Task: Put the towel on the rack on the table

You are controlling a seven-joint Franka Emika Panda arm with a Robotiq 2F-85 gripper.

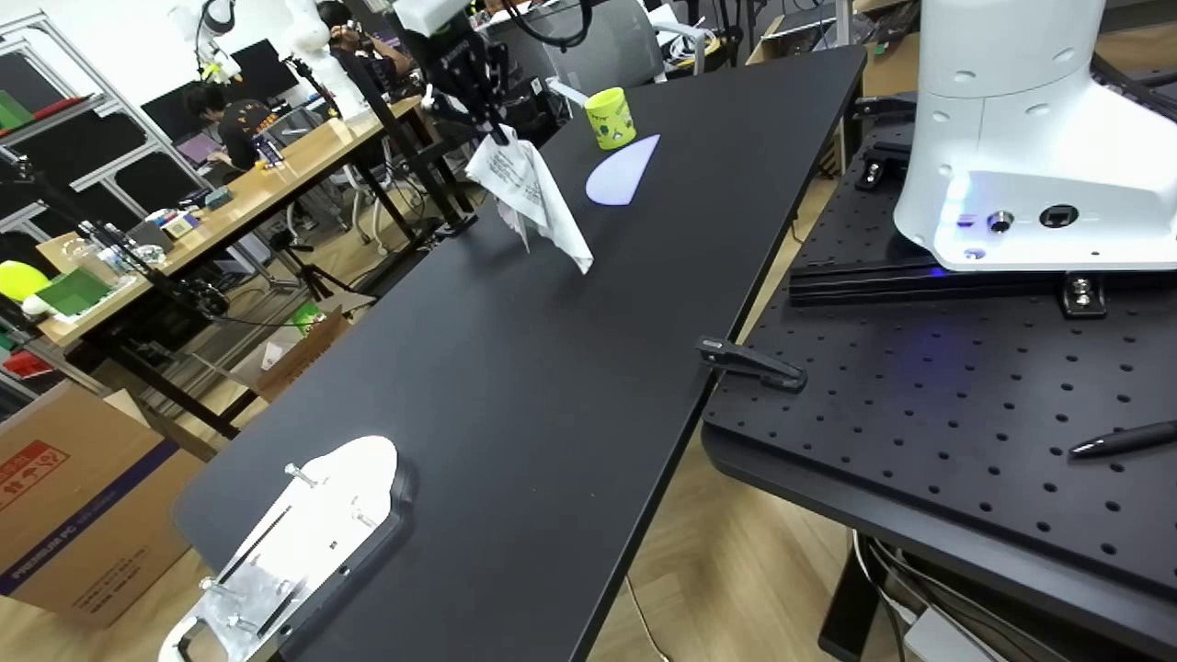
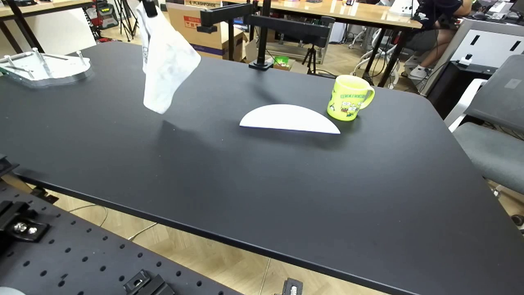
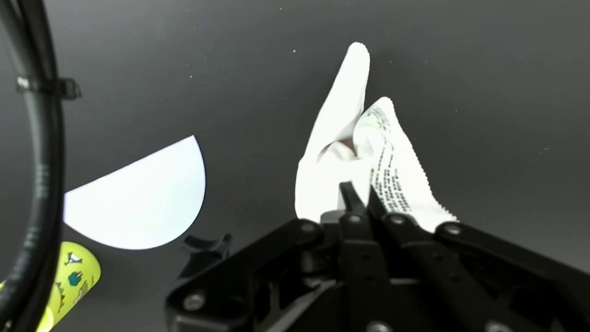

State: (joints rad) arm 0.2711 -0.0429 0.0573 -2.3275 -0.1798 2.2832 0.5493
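Towel (image 1: 538, 188) dangles in midair over the black desk (image 1: 497, 395), its upper part clamped in your jaws, which are clenched on the cloth. In both exterior views its lower part hangs loose, and a dark shadow (image 2: 176, 139) falls on the desk below. Your wrist view, looking down, shows the two dark fingers (image 3: 352, 198) close together against the white fabric, with lines of print and a jagged edge along one side.

Well apart from the towel, near one end of the desk, sits the rack (image 1: 303, 542), pale on top and fitted with several metal pegs. Toward the other end you see an upright yellow-green mug (image 2: 346, 98), decorated with cartoon figures, its handle pointing away from a white half-round piece (image 2: 288, 118). In your wrist view that piece sits between the mug and the towel, nearer the mug; whether it lies quite flat, you cannot tell.

In an exterior view, your white robot base (image 1: 1021, 129) stands on a perforated black plate (image 1: 919, 414) alongside the desk. A black pen (image 1: 1122, 439) lies on that plate, and a black clamp (image 1: 749, 363) sits at its edge, next to the desk. A cardboard box (image 1: 83, 515) stands beyond the desk at the rack's end, a gray chair (image 2: 501, 104) at the mug's. Bundled black cables (image 3: 44, 161) run down one side of your wrist view.
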